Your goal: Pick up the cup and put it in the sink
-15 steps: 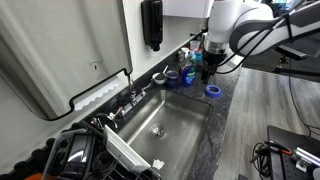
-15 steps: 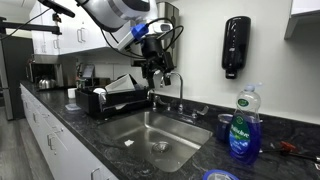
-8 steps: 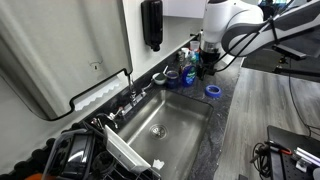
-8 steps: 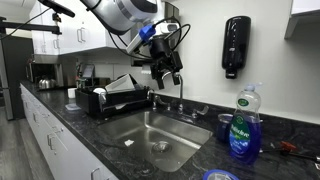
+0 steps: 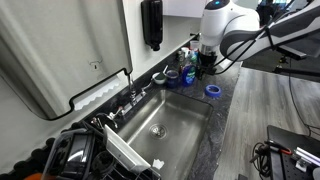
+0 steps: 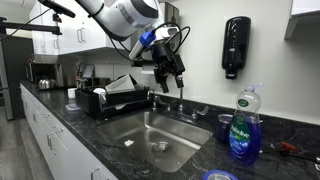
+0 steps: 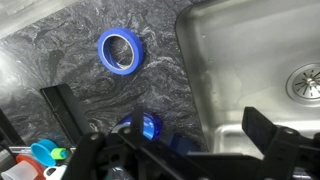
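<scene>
Overhead, released, empty claw [image 6: 170,82] above dark marbled tabletop [image 7: 60,40] beside steel sink [image 7: 250,60]; white cabinets [image 6: 70,38] at far left.

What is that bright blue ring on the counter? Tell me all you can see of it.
The ring is bright blue, round and low, perhaps a roll of tape. It lies flat on the dark marbled counter, apart from the rim of the steel sink. Through its hole only counter shows. Nothing but the counter touches it.
</scene>
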`<move>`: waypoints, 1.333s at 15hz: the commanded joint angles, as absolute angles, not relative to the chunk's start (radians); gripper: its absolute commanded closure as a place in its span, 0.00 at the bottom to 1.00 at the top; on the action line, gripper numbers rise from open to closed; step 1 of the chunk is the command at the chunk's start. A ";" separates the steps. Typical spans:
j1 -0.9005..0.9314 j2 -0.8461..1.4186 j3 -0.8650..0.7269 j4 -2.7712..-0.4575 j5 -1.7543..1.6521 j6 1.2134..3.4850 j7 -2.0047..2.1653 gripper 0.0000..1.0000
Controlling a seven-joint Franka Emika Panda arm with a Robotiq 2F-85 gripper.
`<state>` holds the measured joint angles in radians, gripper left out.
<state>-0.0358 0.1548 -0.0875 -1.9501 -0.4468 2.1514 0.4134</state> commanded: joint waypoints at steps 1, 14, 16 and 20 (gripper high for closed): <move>-0.026 0.229 -0.119 -1.929 -0.543 2.218 0.547 0.00; -0.012 0.318 -0.233 -1.941 -0.860 2.495 0.985 0.00; -0.021 0.324 -0.237 -1.942 -0.887 2.492 1.017 0.00; -0.029 0.353 -0.243 -1.934 -0.926 2.490 1.073 0.00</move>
<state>-0.0199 0.3176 -0.2358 -1.9483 -0.8799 2.4719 1.0231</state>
